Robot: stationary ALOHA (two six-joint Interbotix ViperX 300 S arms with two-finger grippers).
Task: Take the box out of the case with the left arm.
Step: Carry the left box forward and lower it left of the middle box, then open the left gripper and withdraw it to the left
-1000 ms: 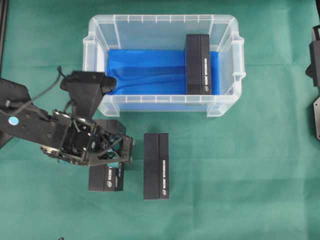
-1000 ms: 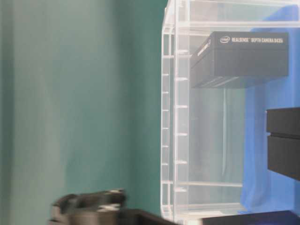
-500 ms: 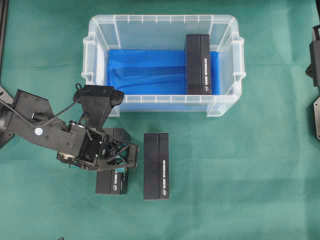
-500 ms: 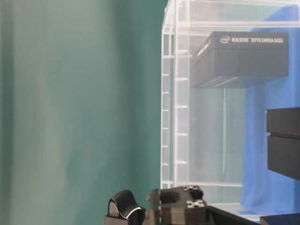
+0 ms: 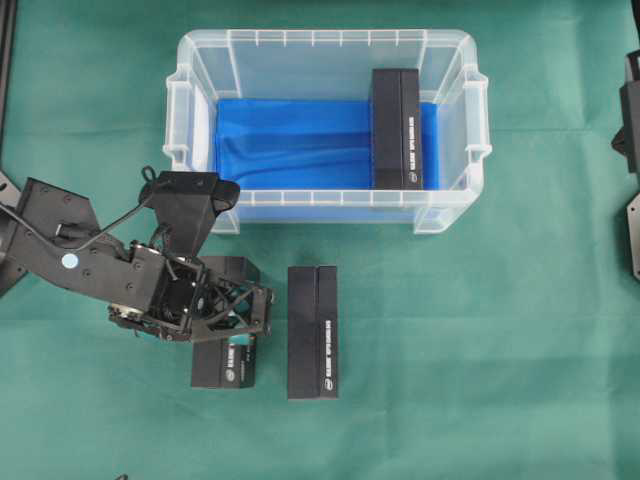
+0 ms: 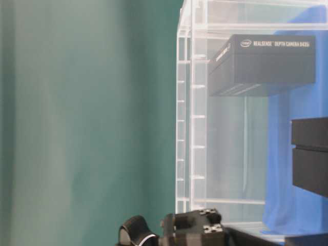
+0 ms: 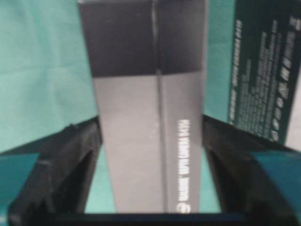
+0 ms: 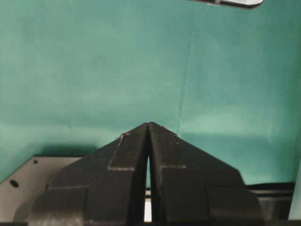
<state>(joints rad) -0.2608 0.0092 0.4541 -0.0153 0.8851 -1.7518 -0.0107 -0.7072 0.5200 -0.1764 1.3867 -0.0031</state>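
Observation:
The clear case (image 5: 200,60) with its blue lining stands at the back, and one black box (image 5: 396,130) lies inside at its right end; the table-level view shows that box (image 6: 266,64) through the case wall (image 6: 184,128). Another black box (image 5: 222,365) lies on the green cloth in front of the case. My left gripper (image 5: 237,335) is low over it, open. In the left wrist view this box (image 7: 141,70) lies between the left gripper's (image 7: 150,141) fingers, with green cloth showing on both sides. The right gripper (image 8: 148,126) is shut and holds nothing.
A third black box (image 5: 313,332) lies just right of the left gripper, and its printed side (image 7: 263,66) shows in the left wrist view. The right arm's base (image 5: 630,150) is at the right edge. Green cloth (image 5: 500,380) covers the table.
The left gripper shifted slightly right with the box low over the cloth, then its jaws widened and came off the box. The right arm stayed still.

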